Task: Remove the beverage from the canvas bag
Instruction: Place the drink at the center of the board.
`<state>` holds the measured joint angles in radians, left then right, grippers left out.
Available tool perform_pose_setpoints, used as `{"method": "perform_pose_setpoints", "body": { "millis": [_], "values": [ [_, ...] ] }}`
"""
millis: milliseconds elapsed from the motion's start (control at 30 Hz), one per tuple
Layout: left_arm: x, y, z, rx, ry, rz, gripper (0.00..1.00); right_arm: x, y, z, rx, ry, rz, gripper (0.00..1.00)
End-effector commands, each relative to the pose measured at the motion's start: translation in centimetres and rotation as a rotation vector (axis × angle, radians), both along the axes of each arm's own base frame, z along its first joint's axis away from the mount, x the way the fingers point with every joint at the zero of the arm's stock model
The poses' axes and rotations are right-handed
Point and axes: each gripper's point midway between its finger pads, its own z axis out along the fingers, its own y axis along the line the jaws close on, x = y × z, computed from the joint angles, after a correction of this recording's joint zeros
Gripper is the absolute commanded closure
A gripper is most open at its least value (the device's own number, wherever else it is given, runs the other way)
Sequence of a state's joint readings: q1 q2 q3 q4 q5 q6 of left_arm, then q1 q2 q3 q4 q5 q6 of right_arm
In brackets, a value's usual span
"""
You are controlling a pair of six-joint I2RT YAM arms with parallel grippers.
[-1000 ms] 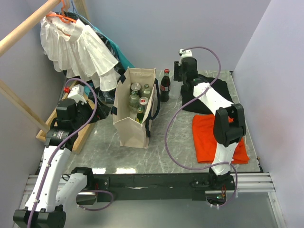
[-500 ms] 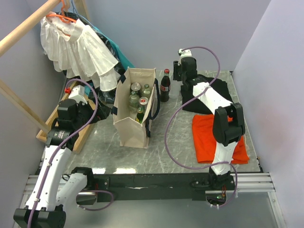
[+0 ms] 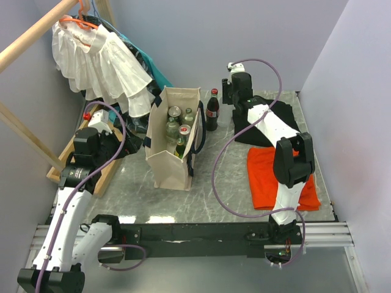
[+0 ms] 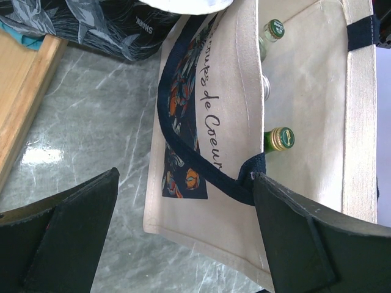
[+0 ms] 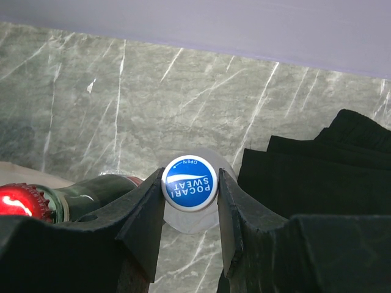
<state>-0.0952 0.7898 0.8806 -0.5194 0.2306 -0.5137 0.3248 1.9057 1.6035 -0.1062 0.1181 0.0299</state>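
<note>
The cream canvas bag (image 3: 172, 160) with navy handles stands upright mid-table, with several bottles and cans (image 3: 178, 129) inside it. My right gripper (image 5: 190, 190) is shut on the blue "Pocari Sweat" cap of a clear bottle (image 5: 190, 183), outside the bag, over the marble at the back. A red-capped cola bottle (image 3: 212, 110) stands just left of it. In the top view the right gripper (image 3: 234, 91) hides only the top of the clear bottle. My left gripper (image 4: 184, 177) is open, to the left of the bag (image 4: 299, 122) and pointing at its printed side, with green bottles (image 4: 280, 138) showing inside.
A black cloth (image 3: 278, 119) and a red cloth (image 3: 278, 177) lie on the right of the table. A white ruffled garment (image 3: 101, 64) hangs from a wooden rail at the back left, above a dark patterned bag (image 4: 91, 24) and a wooden board (image 4: 21, 91).
My right gripper has shifted slightly left and back, towards the cola bottle, still shut on the bottle cap. The left arm has barely moved.
</note>
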Motion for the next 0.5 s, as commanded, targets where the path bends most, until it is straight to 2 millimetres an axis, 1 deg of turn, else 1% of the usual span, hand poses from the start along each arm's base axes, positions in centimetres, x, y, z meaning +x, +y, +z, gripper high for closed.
{"method": "perform_pose_setpoints", "body": {
  "millis": [0,100,167,267,300,333,400,467],
  "values": [
    [0.2,-0.26,1.23,-0.01,-0.057,-0.014,0.04,1.41,0.52,7.05,0.035,-0.178,-0.005,0.69],
    [0.15,-0.5,1.14,-0.014,-0.06,-0.029,0.04,1.28,0.69,7.15,0.039,-0.183,0.008,0.68],
    [0.1,-0.57,1.05,-0.015,-0.056,-0.034,0.04,1.23,0.84,7.15,0.042,-0.181,0.016,0.58],
    [0.07,-0.67,1.17,-0.019,-0.06,-0.039,0.04,1.2,1.04,7.41,0.045,-0.183,0.024,0.56],
    [-0.01,-0.67,1.19,-0.019,-0.06,-0.039,0.04,1.22,1.05,7.48,0.045,-0.184,0.024,0.54],
    [-0.03,-0.64,1.22,-0.019,-0.061,-0.037,0.04,1.16,1.09,7.54,0.045,-0.185,0.024,0.48],
    [-0.04,-0.59,1.36,-0.018,-0.066,-0.035,0.04,1.1,0.9,7.65,0.044,-0.186,0.018,0.48],
    [-0.09,-0.63,1.44,-0.018,-0.066,-0.038,0.04,1.03,0.93,7.59,0.044,-0.188,0.018,0.44]
  ]
}}
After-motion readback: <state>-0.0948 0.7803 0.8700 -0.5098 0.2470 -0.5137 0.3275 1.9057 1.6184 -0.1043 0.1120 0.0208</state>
